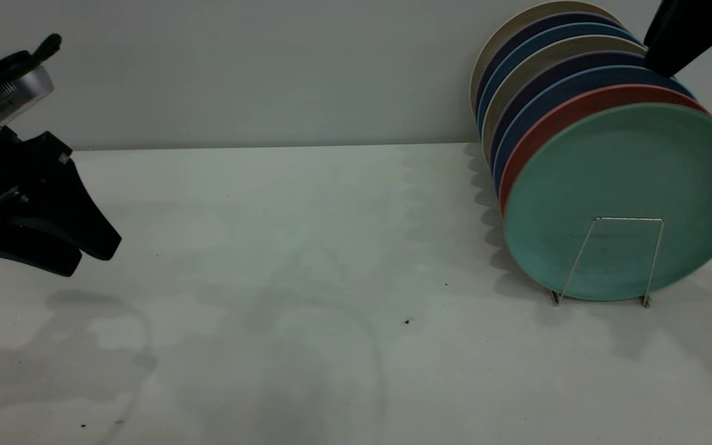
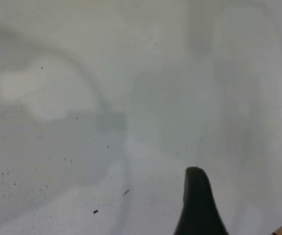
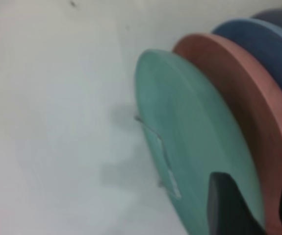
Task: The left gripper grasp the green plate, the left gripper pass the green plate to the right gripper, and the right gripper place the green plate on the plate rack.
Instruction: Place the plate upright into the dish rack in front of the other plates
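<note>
The green plate [image 1: 625,201] stands upright on its edge in the plate rack [image 1: 609,259], at the front end of a row of plates. Just behind it stands a salmon-pink plate [image 1: 554,120], then blue plates [image 1: 541,93] and further ones, all close together face to face. The front wire loop of the rack stands against the lower face of the green plate, and its feet rest on the white table [image 1: 306,278].

The right gripper [image 3: 251,208] is above the top edge of the green plate; its two black fingers stand apart, one on each side of the rim, and do not press on it. In the exterior view only a black part of this arm shows above the row of plates.

The left gripper [image 1: 84,250] hangs far from the rack, at the other side of the table, well above the surface, holding nothing. I cannot tell if its fingers are open or closed. Between it and the rack the table lies bare and wide, with only some small dark specks.
</note>
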Robot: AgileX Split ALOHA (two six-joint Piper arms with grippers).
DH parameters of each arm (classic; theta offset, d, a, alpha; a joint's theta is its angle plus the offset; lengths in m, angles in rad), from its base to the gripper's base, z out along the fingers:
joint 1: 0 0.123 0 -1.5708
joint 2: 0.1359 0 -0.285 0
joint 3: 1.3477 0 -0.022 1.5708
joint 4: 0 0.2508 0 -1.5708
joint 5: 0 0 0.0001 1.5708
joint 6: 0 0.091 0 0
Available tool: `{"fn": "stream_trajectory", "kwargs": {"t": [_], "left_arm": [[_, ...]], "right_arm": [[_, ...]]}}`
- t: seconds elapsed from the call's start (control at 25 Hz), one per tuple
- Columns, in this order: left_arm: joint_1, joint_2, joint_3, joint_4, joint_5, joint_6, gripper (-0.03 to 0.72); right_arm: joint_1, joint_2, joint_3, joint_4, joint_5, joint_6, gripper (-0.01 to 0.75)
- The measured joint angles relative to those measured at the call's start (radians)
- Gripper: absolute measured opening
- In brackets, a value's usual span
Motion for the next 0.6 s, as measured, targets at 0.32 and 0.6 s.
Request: {"fn": "stream_trajectory", "kwargs": {"t": [0.32,0.6], "left_arm": [[0.0,-0.002,0.0,0.011,-0.058,-0.06,0.526],[0.0,-0.066,-0.046,0.37,-0.067,-0.367,0.526]], "right_arm": [[0.0,0.0,0.0,0.048,0.052,0.447,0.28],[0.0,-0.011,0.0,-0.034,0.095,0.966,0.28]]}}
